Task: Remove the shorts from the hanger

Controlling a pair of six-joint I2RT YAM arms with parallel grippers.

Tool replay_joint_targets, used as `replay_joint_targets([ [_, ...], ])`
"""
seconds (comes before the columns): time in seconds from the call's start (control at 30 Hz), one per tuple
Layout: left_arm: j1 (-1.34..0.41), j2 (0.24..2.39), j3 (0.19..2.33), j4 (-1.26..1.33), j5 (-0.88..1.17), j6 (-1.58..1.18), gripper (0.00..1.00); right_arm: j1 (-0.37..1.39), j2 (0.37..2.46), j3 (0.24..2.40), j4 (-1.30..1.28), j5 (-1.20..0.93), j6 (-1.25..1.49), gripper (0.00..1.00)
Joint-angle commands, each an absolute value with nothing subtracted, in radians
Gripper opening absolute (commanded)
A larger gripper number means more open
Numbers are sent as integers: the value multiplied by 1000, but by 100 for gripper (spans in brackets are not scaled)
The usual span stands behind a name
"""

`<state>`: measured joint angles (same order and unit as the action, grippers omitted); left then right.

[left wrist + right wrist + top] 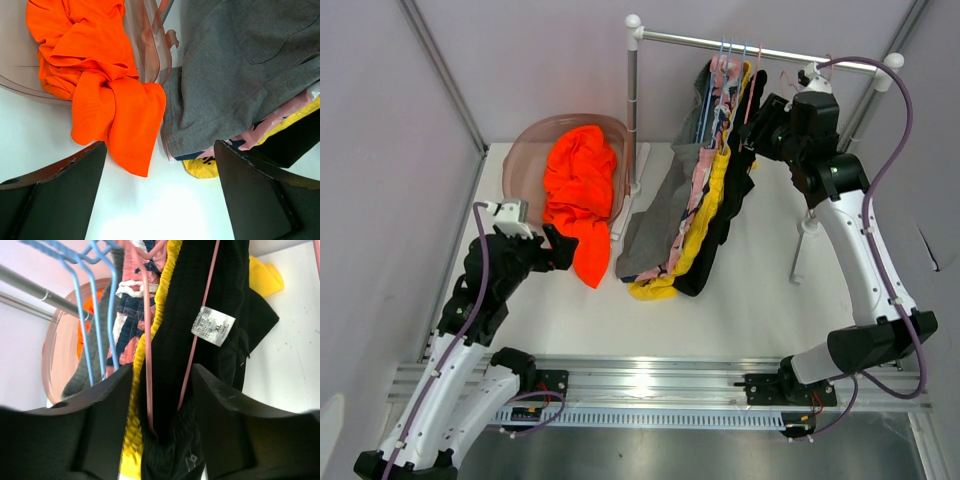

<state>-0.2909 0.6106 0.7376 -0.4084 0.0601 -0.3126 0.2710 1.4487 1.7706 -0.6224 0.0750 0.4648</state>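
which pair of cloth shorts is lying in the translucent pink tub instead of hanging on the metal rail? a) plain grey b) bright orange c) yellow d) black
b: the bright orange cloth shorts lie in the translucent pink tub, one end spilling over its rim.

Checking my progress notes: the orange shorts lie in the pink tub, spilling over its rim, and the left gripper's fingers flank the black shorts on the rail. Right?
Wrong arm: the right wrist view shows the right gripper flanking the black shorts. The orange shorts do spill from the tub.
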Motion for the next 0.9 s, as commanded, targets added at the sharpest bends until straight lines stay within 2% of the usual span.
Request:
replay_joint_targets([
  [0.0,-296,617,742,-379,80,-301,95,284,1491,1828,-575,120,448,50],
  [0.13,-298,614,742,-379,78,-298,95,291,1526,1861,-584,138,439,40],
  [0.3,-296,618,742,-377,81,-298,94,293,1563,1899,-584,146,434,40],
  [0.33,-298,618,742,-377,81,-298,94,293,1575,1911,-583,150,433,37],
  [0.47,-296,620,742,-377,77,-296,94,295,1600,1940,-597,156,433,17],
  [0.5,-296,618,742,-379,74,-295,94,295,1603,1945,-600,160,433,5],
  [0.53,-296,620,744,-379,74,-295,94,295,1608,1957,-606,169,431,0],
  [0.7,-310,621,747,-368,142,-268,94,295,1597,1983,-641,192,405,0],
  [0.87,-477,647,796,-321,150,-235,95,290,1537,2017,-675,236,373,0],
])
